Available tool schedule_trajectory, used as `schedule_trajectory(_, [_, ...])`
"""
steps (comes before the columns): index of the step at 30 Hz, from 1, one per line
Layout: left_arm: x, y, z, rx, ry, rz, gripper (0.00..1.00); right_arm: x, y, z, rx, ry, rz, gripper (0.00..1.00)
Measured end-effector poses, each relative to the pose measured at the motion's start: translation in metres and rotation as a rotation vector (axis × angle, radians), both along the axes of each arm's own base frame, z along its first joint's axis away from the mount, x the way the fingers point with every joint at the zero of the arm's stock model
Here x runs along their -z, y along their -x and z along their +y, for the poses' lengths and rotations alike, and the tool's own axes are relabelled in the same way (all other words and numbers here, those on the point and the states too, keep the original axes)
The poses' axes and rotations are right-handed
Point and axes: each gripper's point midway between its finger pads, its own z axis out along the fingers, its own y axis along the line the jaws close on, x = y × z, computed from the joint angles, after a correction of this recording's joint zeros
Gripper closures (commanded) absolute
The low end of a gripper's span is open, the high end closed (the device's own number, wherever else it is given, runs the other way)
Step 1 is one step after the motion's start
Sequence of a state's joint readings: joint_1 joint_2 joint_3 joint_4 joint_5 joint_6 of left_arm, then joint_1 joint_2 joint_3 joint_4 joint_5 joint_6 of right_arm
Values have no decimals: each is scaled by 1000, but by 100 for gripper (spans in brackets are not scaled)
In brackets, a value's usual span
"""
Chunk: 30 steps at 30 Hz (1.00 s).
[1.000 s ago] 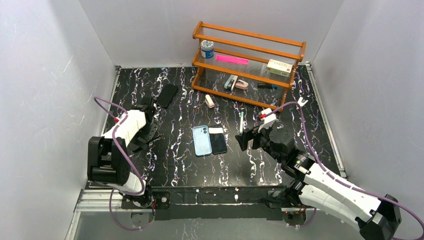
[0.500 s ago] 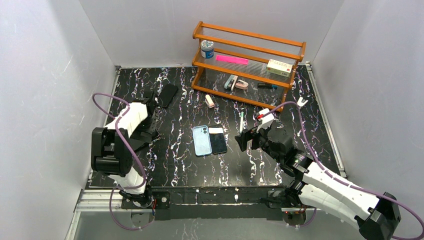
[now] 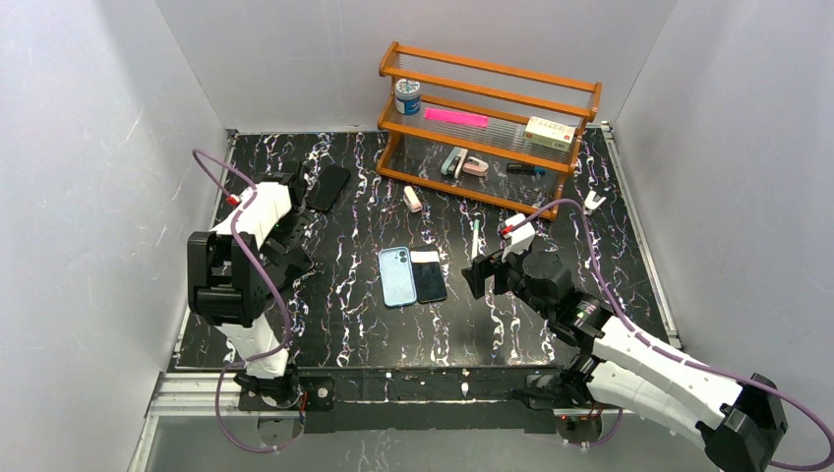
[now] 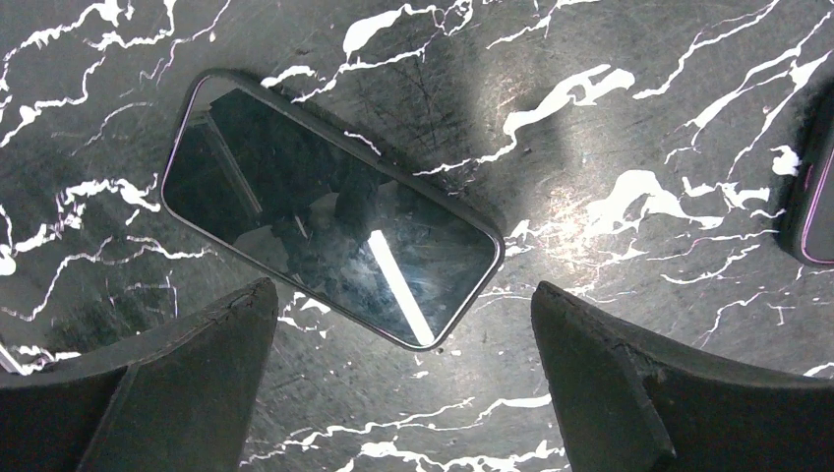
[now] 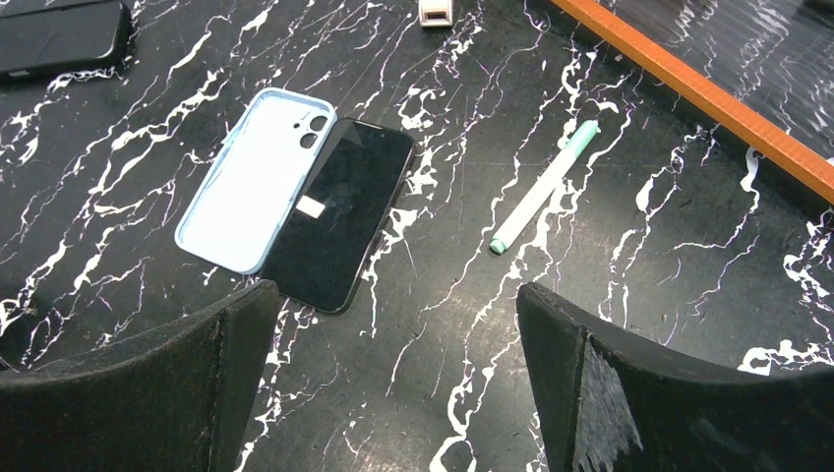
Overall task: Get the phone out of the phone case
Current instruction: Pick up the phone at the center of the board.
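An empty light blue phone case lies open side up at mid-table. A black phone with a small white reflection lies flat against its right side, outside it. My right gripper hovers open just right of the phone and holds nothing. My left gripper is open over the left middle of the table. A second dark phone lies flat just ahead of its fingertips, untouched.
A wooden shelf with small items stands at the back. A green-capped pen and a small white block lie in front of it. A white clip sits far right. A dark edge shows at the left wrist view's right border.
My left arm has swung toward the back of the table, up to the dark phone, and its jaws opened slightly wider. The right arm, case and black phone stayed put.
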<state>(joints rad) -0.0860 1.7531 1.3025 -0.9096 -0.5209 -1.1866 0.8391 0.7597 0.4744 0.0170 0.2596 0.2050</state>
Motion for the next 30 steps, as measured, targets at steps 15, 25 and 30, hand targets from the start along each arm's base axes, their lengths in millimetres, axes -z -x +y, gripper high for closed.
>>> schedule_trajectory(15, [1,-3,16,886,-21,216,2,3,-1,0,-4,16,2,1])
schedule_trajectory(25, [-16,31,0,1472,-9,275,2,-4,2,1,-17,-2,-14,1])
schedule_trajectory(30, [-6,36,-5,1608,34,323,2,-3,3,2,-27,-4,-11,1])
